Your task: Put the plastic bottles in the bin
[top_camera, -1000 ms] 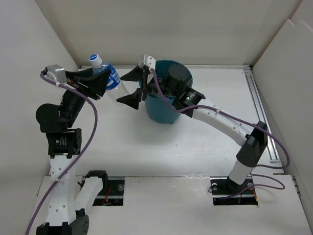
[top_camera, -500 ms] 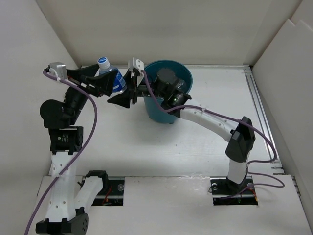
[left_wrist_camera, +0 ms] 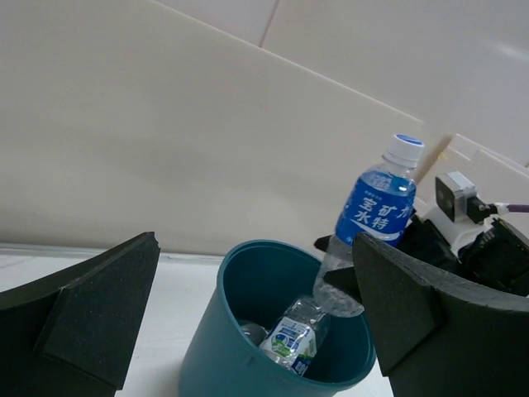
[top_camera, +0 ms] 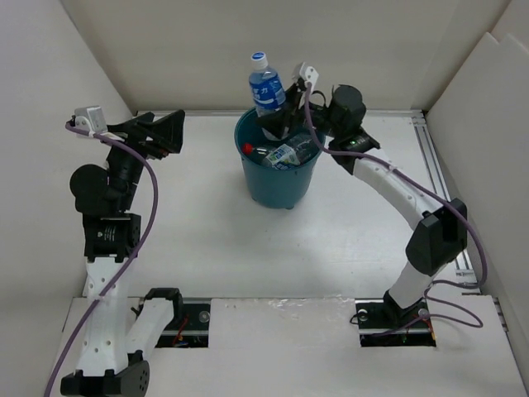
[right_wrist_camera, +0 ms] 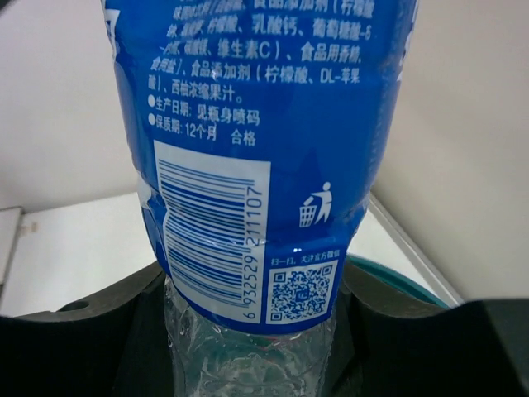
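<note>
My right gripper [top_camera: 283,124] is shut on the lower, clear part of a plastic bottle [top_camera: 266,86] with a blue label and white cap. It holds the bottle upright over the far rim of the teal bin [top_camera: 250,179]. In the right wrist view the bottle [right_wrist_camera: 256,157] fills the frame, clamped between both black pads [right_wrist_camera: 78,347]. More bottles [top_camera: 286,155] lie inside the bin, one with a red cap. My left gripper [top_camera: 175,135] stands open and empty to the left of the bin. Its wrist view looks past the open fingers [left_wrist_camera: 78,327] at the bin [left_wrist_camera: 207,356] and the held bottle [left_wrist_camera: 376,211].
White walls close in the table at the back and on both sides. A metal rail [top_camera: 438,174] runs along the right side of the table. The bin stands near the back wall, in the middle.
The left gripper opened and let go of the blue-label bottle as the right gripper shut on it. The right arm then carried it rightward, over the bin. The left arm drew back left.
</note>
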Motion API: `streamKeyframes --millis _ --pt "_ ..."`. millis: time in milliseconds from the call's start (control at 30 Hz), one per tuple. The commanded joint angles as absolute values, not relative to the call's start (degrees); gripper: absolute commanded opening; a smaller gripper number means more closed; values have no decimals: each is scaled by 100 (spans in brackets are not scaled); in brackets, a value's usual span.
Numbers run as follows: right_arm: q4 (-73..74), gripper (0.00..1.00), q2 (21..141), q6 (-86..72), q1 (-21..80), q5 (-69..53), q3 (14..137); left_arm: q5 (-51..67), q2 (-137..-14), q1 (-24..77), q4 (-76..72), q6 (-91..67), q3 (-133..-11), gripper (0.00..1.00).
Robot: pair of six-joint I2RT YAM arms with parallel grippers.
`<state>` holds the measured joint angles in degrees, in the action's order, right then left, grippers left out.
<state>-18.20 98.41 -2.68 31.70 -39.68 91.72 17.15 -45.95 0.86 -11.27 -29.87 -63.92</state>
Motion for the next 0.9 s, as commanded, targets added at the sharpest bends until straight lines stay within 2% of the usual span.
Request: streamKeyframes --millis 0,33,67,133,167,200,233,633,867 --pt "-1942 1 9448 -18 2857 -4192 8922 1494 -4456 70 -1152 -2874 -6442 100" --pt "-1890 7 9292 -18 2769 -4192 8843 1416 -4456 70 -1151 -2813 -6442 100" --pt "-1890 31 9229 43 2690 -4192 8763 1363 -4456 70 -1099 -2813 -6390 100" --pt "-1890 65 9054 44 2514 -4245 8570 1362 -4456 70 -1099 -2813 -6390 100" --pt "-1837 88 9053 114 2514 -4245 8569 1362 -4456 70 -1099 -2813 -6337 100" --pt "-1837 97 8983 184 2444 -4315 8569 1362 -4456 70 -1099 -2813 -6337 100" --pt "-1767 100 8982 185 2443 -4315 8569 1362 -4456 70 -1099 -2813 -6337 100" --pt "-397 100 8772 1124 2101 -4070 9166 1494 -4685 -176 -844 -2927 -6495 100" --pt "1791 100 7964 2530 2101 -1971 9536 1222 -4790 -176 -414 -2813 -6741 100"
